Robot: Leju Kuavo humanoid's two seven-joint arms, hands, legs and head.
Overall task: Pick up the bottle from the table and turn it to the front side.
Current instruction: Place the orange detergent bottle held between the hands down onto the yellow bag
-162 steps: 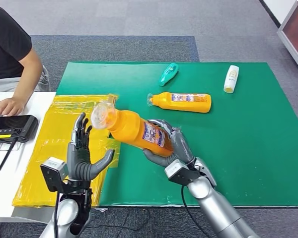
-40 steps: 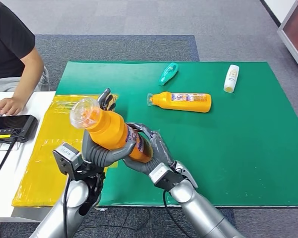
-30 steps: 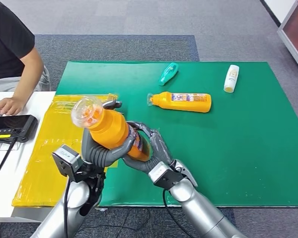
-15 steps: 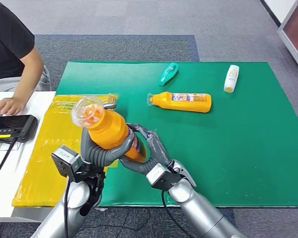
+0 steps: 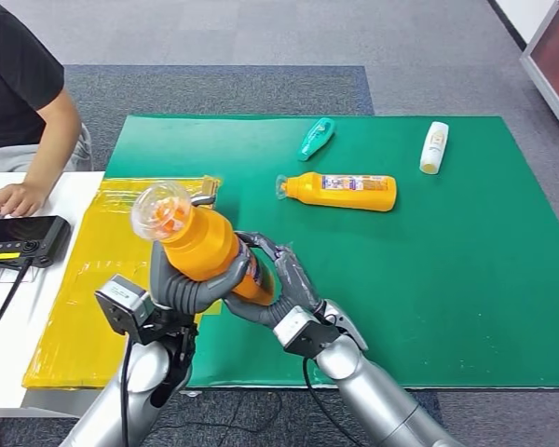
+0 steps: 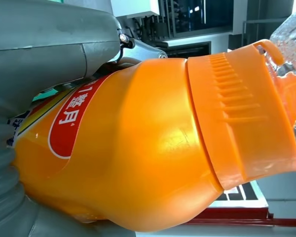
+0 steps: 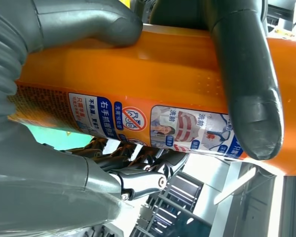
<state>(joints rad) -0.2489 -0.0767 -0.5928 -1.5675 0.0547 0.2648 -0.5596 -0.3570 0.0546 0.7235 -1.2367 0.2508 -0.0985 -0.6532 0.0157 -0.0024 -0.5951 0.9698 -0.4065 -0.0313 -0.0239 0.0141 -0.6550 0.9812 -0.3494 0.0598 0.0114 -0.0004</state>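
Right now, head view: I have the orange bottle (image 5: 205, 244) lifted clear of the green mat (image 5: 431, 279), tilted, its clear cap (image 5: 157, 209) toward the yellow sheet (image 5: 87, 307). Left hand (image 5: 185, 284) wraps the shoulder below the cap, fingers curled round it. Right hand (image 5: 280, 284) cups the lower body from underneath, fingers closed on it. Both hands hold it at once. A second orange bottle (image 5: 344, 191), a teal bottle (image 5: 316, 139) and a white bottle (image 5: 434, 147) lie on the mat, well apart from my hands. A person's hand (image 5: 13, 198) rests on the white table (image 5: 13, 326) beside a black controller (image 5: 25, 240).

Left wrist view: bottle (image 6: 139, 143) close up, ribbed orange collar (image 6: 240, 113) and a red label patch (image 6: 70, 116) facing the camera. My thumb (image 6: 53, 29) presses along one side.

Right wrist view: thumb (image 7: 83, 19) and a dark finger (image 7: 247, 74) clamp the bottle (image 7: 139, 74); the printed label (image 7: 161, 126) with small pictures faces the camera.

Risks, as I judge them: with two grips on one rigid body, any twist by one hand fights the other, so the smooth plastic could skid or jump free. If one hand lets go early, the tilted bottle may swing and drop onto the mat. Which face counts as the front I cannot tell for sure.
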